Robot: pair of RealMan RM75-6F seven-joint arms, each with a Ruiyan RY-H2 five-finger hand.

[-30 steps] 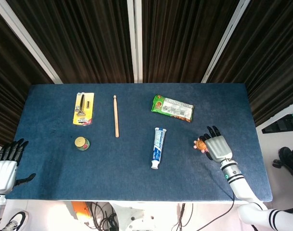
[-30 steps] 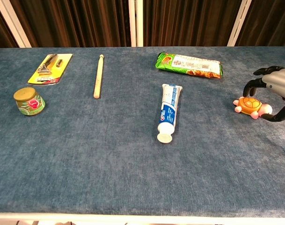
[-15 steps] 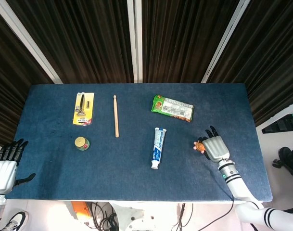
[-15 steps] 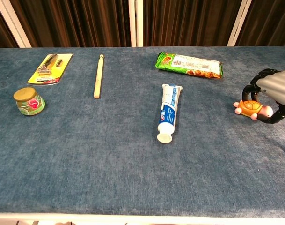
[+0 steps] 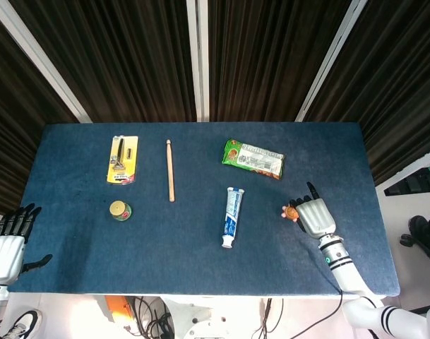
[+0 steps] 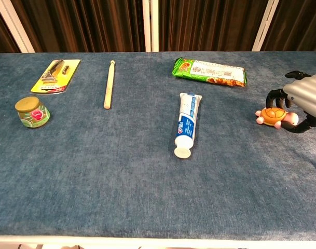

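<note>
Your right hand [image 6: 303,101] has its fingers curled around the toy turtle [image 6: 274,115] near the right edge of the counter [image 6: 147,171], pinching it between thumb and fingers; whether the turtle rests on the cloth or is just clear of it is hard to tell. The hold looks shallow, at the fingertips, so a quick lift or a wrist twist could let the rounded shell slip out and roll toward the edge. Your left hand [image 5: 6,244] hangs off the counter's left corner, fingers apart, holding nothing.
</note>
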